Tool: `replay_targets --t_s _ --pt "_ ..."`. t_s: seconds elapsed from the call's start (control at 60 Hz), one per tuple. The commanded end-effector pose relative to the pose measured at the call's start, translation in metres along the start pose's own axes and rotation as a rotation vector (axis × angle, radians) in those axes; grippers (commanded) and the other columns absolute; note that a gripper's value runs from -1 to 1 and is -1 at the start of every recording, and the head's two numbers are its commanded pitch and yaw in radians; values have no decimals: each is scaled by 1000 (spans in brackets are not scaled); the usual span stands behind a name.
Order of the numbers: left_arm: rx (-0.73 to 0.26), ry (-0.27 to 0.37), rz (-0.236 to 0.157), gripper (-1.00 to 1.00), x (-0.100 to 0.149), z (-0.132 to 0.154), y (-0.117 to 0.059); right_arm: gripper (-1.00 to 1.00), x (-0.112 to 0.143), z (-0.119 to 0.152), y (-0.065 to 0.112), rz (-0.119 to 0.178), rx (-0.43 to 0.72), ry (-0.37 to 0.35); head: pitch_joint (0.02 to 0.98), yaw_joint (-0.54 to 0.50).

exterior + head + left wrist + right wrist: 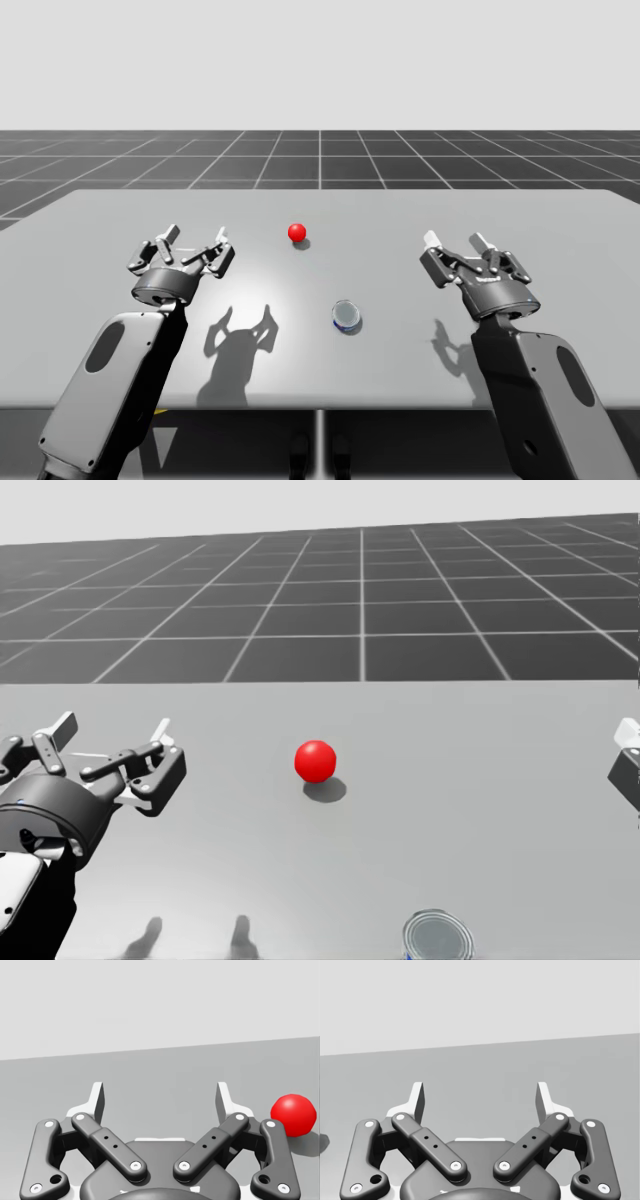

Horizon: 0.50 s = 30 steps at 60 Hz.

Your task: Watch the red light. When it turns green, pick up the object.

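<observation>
Silver can [347, 316] standing upright on the table [560, 230], toward the near edge, roughly midway between the two arms and a touch closer to the right one, touched by nothing. Beyond it and well apart, red light [297, 232], a small glowing ball, plainly red, so no go signal yet. Left gripper [196, 236] hovering above the table, jaws spread wide, nothing held, the ball off to its right side in the left wrist view. Right gripper [455, 241] the same story: wide open, empty, bare table ahead. Biggest danger from here, judging by the layout: jumping early and reaching on red. Next, looking down at the can, which sits at the very bottom of the head view, and missing the colour change. Then the grasp itself: small, smooth, round body, likely to skid or tip if one finger lands first or the close comes off-centre. Also a left-arm reach sweeping close past the ball and knocking it.
</observation>
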<state>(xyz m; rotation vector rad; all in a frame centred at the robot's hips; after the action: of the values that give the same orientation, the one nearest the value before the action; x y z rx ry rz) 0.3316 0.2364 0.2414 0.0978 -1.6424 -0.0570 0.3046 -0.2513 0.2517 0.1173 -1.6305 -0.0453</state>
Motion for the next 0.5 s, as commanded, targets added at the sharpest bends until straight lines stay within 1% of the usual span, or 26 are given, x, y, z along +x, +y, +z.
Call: replay_targets --t_s 0.017,0.15,0.5 --pt "-7 -1 2 -1000 0 0 -1 -1000 0 0 0 0 6 3 560 103" --pt "-8 -1 9 -1000 0 0 -1 -1000 0 0 1 4 9 0 580 95" --pt "-11 -1 8 -1000 0 1 -2 -1000 1 1 1 6 19 -1 585 94"
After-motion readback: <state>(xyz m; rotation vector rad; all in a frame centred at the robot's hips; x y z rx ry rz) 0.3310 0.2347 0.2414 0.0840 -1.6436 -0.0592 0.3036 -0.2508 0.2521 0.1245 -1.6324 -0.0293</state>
